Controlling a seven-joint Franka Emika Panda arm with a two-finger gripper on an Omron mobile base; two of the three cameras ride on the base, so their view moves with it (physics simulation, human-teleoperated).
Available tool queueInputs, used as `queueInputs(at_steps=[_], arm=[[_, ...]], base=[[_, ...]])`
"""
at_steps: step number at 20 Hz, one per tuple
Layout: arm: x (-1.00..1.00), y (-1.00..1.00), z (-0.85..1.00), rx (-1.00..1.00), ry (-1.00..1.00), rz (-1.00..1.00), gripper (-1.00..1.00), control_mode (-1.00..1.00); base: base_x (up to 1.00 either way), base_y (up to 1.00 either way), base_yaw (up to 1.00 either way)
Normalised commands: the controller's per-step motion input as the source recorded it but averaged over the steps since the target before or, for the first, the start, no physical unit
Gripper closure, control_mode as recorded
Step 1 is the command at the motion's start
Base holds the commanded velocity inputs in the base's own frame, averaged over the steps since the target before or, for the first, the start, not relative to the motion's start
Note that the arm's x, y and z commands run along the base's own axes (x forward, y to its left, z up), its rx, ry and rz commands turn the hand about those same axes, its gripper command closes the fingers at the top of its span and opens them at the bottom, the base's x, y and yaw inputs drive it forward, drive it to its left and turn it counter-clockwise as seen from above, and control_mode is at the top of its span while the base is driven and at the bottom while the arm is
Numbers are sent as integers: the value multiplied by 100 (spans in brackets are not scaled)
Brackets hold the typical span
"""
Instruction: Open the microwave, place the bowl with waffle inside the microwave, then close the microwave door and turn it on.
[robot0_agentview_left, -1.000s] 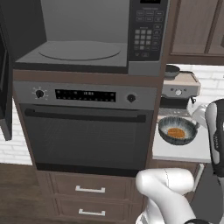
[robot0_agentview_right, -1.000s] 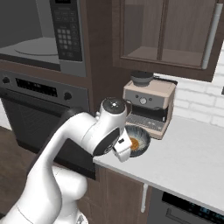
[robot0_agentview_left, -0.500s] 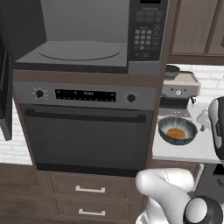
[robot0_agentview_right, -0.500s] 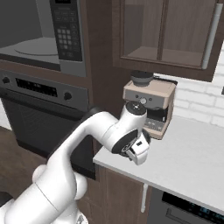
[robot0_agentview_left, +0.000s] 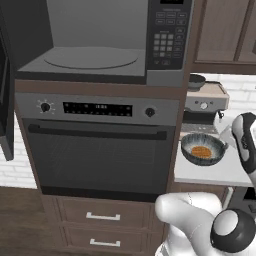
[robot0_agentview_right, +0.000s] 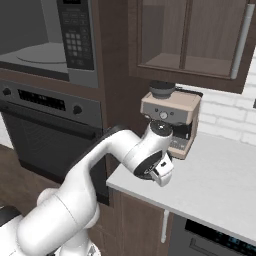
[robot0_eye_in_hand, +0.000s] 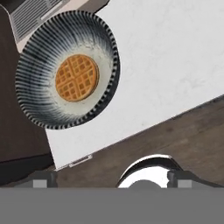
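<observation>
Black oven (robot0_agentview_left: 100, 150) with two knobs and a long bar handle takes up the middle of the left base view, drawers below it. Above it sits the microwave (robot0_agentview_left: 100, 40), cavity exposed, round turntable (robot0_agentview_left: 90, 57) bare, keypad panel (robot0_agentview_left: 167, 35) on its right side. The microwave door (robot0_agentview_left: 6, 100) is swung wide open at the far left edge of that view, seen edge-on. Right of the oven is the white desk (robot0_agentview_right: 220, 175), brick backsplash behind it and wooden wall cabinets (robot0_agentview_right: 192, 35) above. The white arm (robot0_agentview_right: 100, 170) reaches from lower left in the right base view up over the desk's front corner, its wrist covering the bowl from that side. An espresso machine (robot0_agentview_right: 170, 112) stands at the back of the desk with a small dark cup (robot0_agentview_right: 162, 89) on top. The bowl (robot0_agentview_left: 202, 149) — blue-grey, striped, pale rim — rests on the desk just in front of the machine, near the desk's left front corner, upright. The waffle (robot0_eye_in_hand: 77, 78) lies flat in the centre of the bowl, round, orange-brown. The claw (robot0_eye_in_hand: 111, 178) hangs above the desk edge, looking down, the bowl off to one side — fingers spread wide, holding nothing, not touching the bowl.
</observation>
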Motion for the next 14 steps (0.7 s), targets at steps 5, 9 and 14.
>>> queueInputs(at_steps=[5,9,14], arm=[[30,-12,-29,0,-8,0,-100,-100],[43,-19,-23,0,1,0,-100,-100],[50,-22,-13,0,14,0,-100,-100]], base=[[0,0,0],[0,0,0],[0,0,0]])
